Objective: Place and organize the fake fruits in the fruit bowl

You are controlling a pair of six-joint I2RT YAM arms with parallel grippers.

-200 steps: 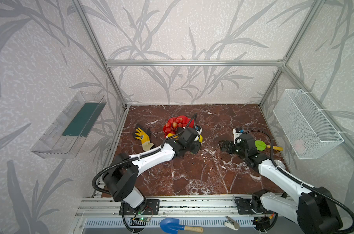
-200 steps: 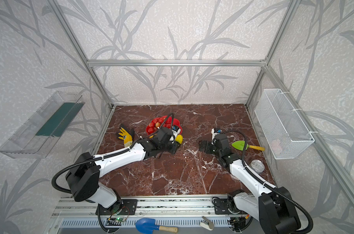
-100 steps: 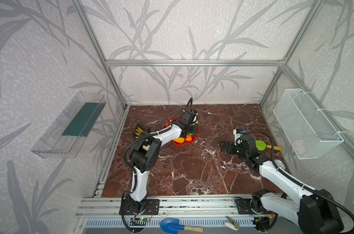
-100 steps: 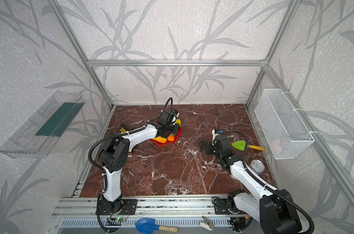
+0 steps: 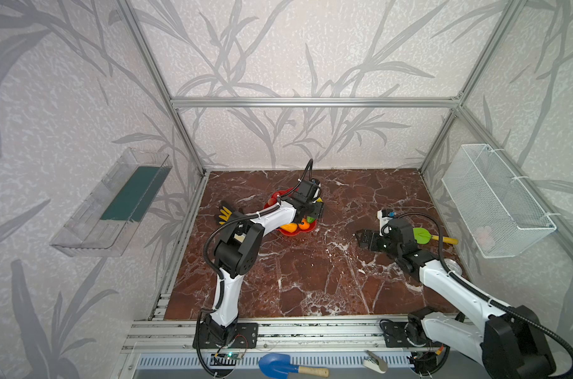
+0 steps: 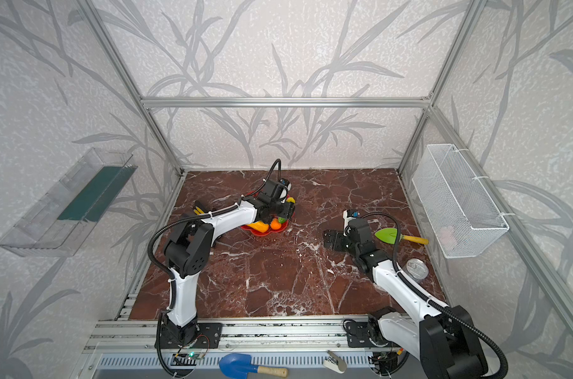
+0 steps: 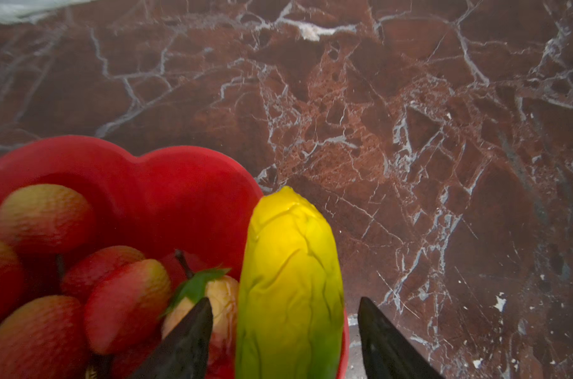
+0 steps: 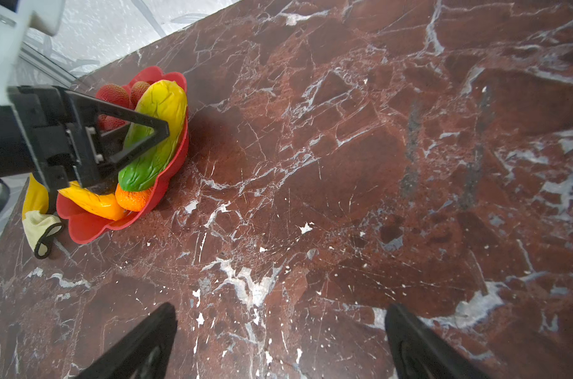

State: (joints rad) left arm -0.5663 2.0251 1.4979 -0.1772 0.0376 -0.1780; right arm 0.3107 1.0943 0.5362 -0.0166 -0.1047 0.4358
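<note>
Black left pincer [image 7: 283,299], jaws apart, astride mango [image 7: 288,262]

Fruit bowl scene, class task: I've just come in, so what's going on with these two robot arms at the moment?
The left pincer is at the red fruit bowl, its jaws apart on either side of the green-yellow mango, which lies along the bowl's edge. Red cherry-like fruits, a yellow-orange oblong and a small orange are in the bowl too. The right pincer hangs open over the marble tabletop, holding nothing. A yellow glove lies beside the bowl.
</note>
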